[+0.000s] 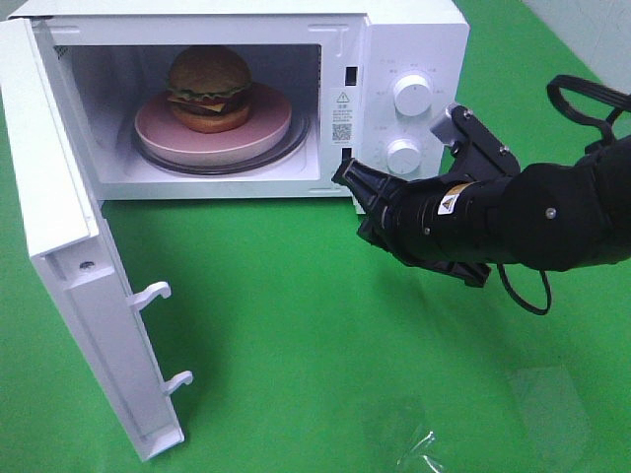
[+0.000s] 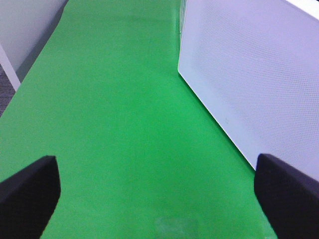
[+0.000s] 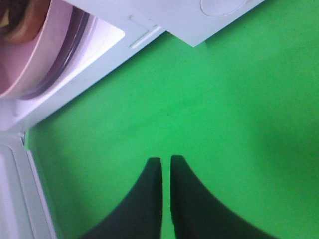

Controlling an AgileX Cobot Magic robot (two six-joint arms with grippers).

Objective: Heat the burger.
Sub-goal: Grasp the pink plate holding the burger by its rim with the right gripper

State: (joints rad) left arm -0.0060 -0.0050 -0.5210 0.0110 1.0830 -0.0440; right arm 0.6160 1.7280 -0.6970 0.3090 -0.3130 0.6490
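Observation:
The burger [image 1: 209, 87] sits on a pink plate [image 1: 268, 126] inside the open white microwave [image 1: 414, 39]. My right gripper [image 1: 345, 175] hovers just in front of the oven's opening, at its lower right corner, outside the cavity. In the right wrist view its fingers [image 3: 166, 160] stand almost together with only a thin slit between them and nothing held; a sliver of the burger [image 3: 15, 22] and the plate [image 3: 50, 45] show at the edge. The left gripper [image 2: 157, 167] is open over green cloth, beside the microwave's perforated side wall [image 2: 249, 74]. It does not appear in the high view.
The microwave door [image 1: 69, 256] swings out wide at the left, with two latch hooks [image 1: 153, 292] sticking out. Two knobs [image 1: 411, 94] are on the control panel. Crumpled clear plastic [image 1: 414, 443] lies on the green cloth near the front.

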